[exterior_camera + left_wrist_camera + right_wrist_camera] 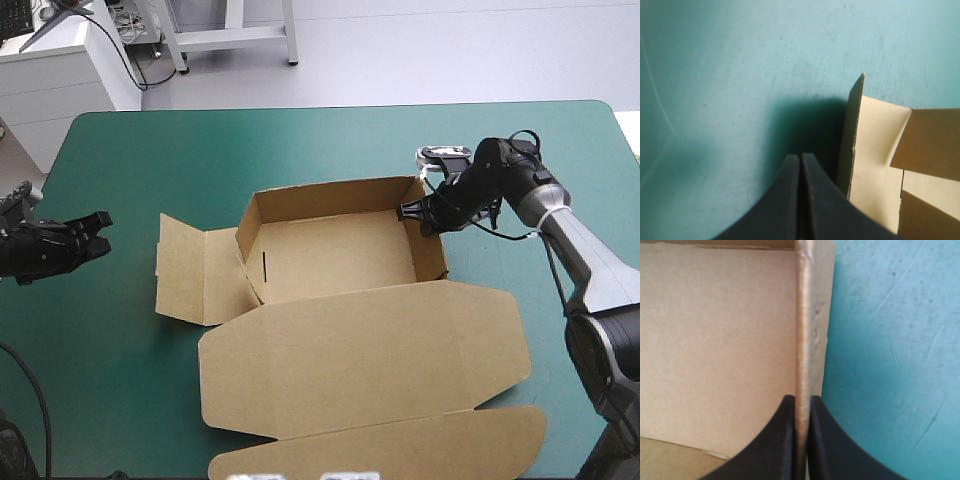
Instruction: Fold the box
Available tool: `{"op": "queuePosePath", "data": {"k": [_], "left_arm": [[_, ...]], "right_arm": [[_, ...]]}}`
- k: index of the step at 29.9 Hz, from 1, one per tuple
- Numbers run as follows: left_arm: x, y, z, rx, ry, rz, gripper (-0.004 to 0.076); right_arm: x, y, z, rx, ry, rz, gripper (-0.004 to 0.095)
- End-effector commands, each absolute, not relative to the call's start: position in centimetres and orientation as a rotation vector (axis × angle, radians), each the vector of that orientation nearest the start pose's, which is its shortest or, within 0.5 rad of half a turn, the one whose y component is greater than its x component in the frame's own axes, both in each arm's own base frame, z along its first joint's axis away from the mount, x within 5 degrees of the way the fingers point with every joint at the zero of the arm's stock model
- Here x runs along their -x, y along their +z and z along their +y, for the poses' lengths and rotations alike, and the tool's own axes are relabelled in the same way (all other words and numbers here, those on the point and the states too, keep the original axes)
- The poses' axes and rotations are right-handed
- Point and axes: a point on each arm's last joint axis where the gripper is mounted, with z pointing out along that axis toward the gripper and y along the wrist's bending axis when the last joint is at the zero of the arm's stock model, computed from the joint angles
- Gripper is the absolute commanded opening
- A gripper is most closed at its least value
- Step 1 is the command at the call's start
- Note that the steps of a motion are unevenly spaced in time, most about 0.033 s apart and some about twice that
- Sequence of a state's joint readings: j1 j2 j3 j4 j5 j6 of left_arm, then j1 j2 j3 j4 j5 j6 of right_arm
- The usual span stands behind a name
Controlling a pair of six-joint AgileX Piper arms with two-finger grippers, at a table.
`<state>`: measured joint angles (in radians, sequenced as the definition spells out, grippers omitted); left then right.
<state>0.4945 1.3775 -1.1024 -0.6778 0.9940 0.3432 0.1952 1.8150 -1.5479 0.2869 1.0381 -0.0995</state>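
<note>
Nearest us the lid (360, 350) of the box (330, 262) lies flat mid-table, while our right gripper (801, 398) pinches its right wall (431, 245), we think to hold it upright; our left gripper (800, 156) hovers closed and empty, far left.

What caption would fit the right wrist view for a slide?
Right gripper shut on a raised wall of the box, teal-green cover beside it.

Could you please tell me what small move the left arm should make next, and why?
Probably ease the left gripper, shut and clear of the board, toward the side flap sticking up off the teal-green cover, to raise it: the right gripper is shut on the right wall of the box, steadying it.
</note>
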Motion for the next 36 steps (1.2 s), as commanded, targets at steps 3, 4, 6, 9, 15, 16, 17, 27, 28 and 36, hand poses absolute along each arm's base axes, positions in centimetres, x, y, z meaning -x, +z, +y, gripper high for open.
{"op": "queuePosePath", "data": {"k": [3,4,6,9,15,16,17,27,28,36], "left_arm": [[-26.0,33.5,8.2,0.49,-0.554,2.34,-0.0009],[-26.0,33.5,8.2,0.491,-0.556,2.338,-0.0009],[-26.0,33.5,8.2,0.491,-0.556,2.338,-0.0009],[-26.0,33.5,8.2,0.491,-0.555,2.337,-0.0008],[-26.0,33.5,8.3,0.485,-0.55,2.336,-0.0008],[-26.0,33.5,8.3,0.489,-0.552,2.336,-0.0009],[-26.0,33.5,8.3,0.497,-0.555,2.335,-0.0009],[-26.0,33.5,8.3,0.474,-0.548,2.339,-0.0009],[-26.0,33.5,8.3,0.474,-0.548,2.339,-0.0008],[-26.1,33.6,8.3,0.478,-0.547,2.331,-0.0009]], "right_arm": [[-37.5,30.6,9.5,0.316,0.387,2.674,0.018],[-37.6,30.9,9.5,0.318,0.387,2.667,0.0228],[-37.6,31.5,9.5,0.334,0.387,2.658,0.0383],[-37.6,32.4,9.6,0.365,0.385,2.645,0.0668],[-37.1,34.3,9.6,0.355,0.406,2.68,0.091],[-37.1,34.6,9.6,0.347,0.403,2.683,0.091],[-37.0,35.0,9.5,0.334,0.404,2.694,0.091],[-34.2,39.2,8.9,0.268,0.405,2.613,0.0905],[-33.7,39.7,8.7,0.26,0.399,2.603,0.0905],[-30.7,40.7,7.5,0.211,0.308,2.595,0.0905]]}}
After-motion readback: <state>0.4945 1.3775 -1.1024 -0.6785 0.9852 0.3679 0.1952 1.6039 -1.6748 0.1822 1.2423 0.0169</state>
